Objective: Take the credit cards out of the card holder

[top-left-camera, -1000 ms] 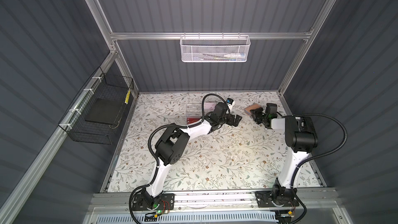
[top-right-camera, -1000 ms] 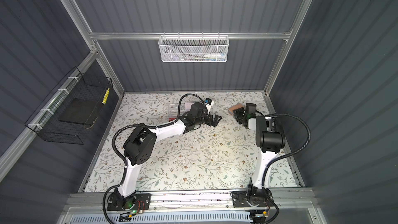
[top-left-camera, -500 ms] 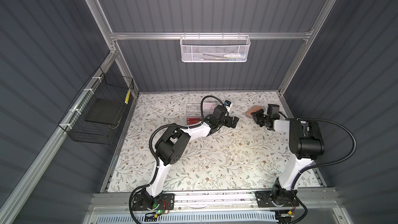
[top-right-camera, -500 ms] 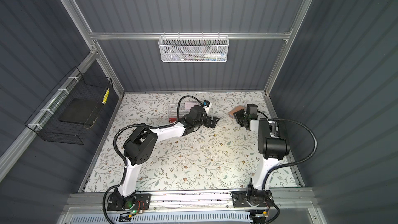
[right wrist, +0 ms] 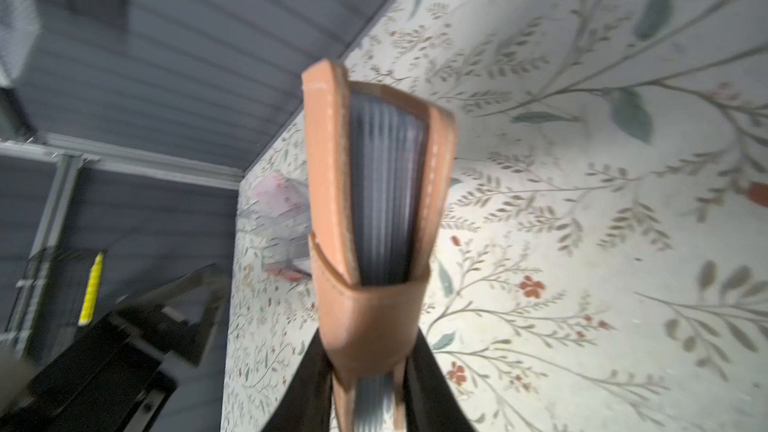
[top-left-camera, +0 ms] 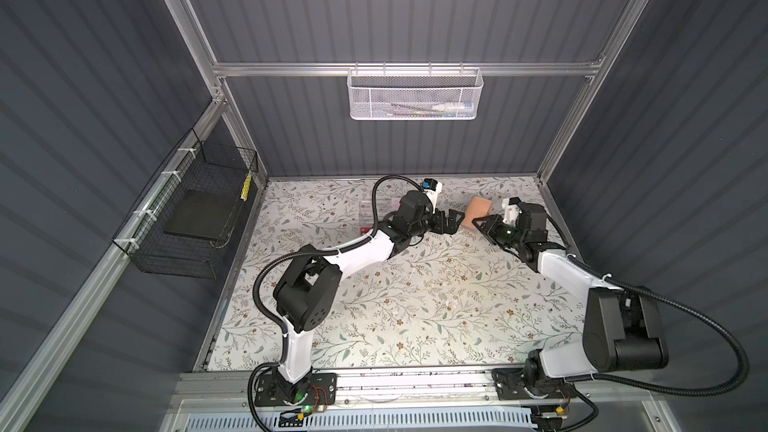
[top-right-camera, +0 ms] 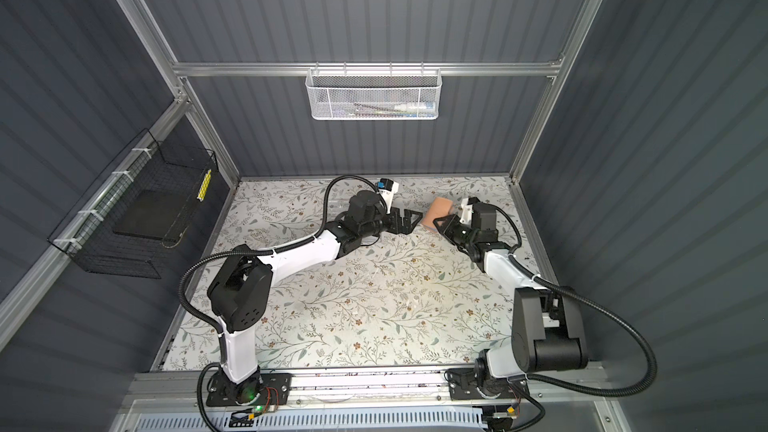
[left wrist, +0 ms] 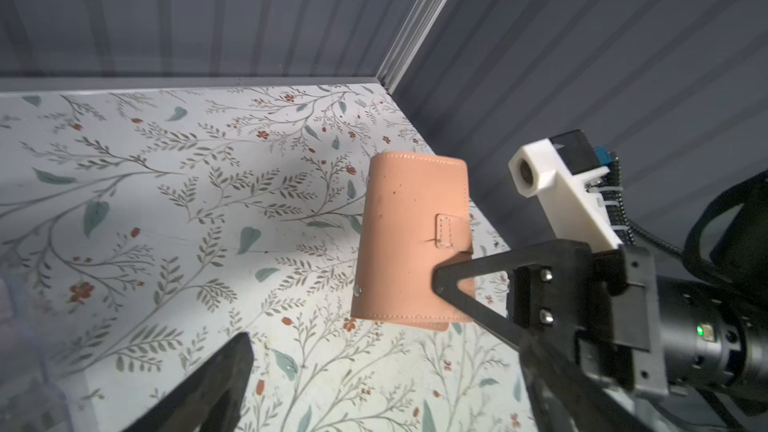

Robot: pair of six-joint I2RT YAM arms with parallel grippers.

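The tan card holder (top-left-camera: 477, 210) (top-right-camera: 438, 209) hangs closed above the floral table at the back right. My right gripper (top-left-camera: 478, 224) (top-right-camera: 439, 225) is shut on its lower end. The right wrist view looks along the card holder (right wrist: 332, 184), with my right gripper (right wrist: 365, 388) clamping it and grey sleeve edges (right wrist: 386, 184) showing between the covers. No credit cards show. My left gripper (top-left-camera: 455, 220) (top-right-camera: 415, 220) stands open just left of the holder, apart from it. In the left wrist view the card holder (left wrist: 411, 238) lies beyond my open left gripper (left wrist: 386, 367).
A clear acrylic box (top-left-camera: 372, 214) (right wrist: 282, 218) with something red inside sits behind the left arm. A black wire basket (top-left-camera: 195, 209) hangs on the left wall and a white mesh basket (top-left-camera: 413, 95) on the back wall. The right wall is close to the holder.
The right arm's elbow has swung out toward the front right, and the held card holder has shifted slightly toward the left gripper. The left arm has raised its gripper.
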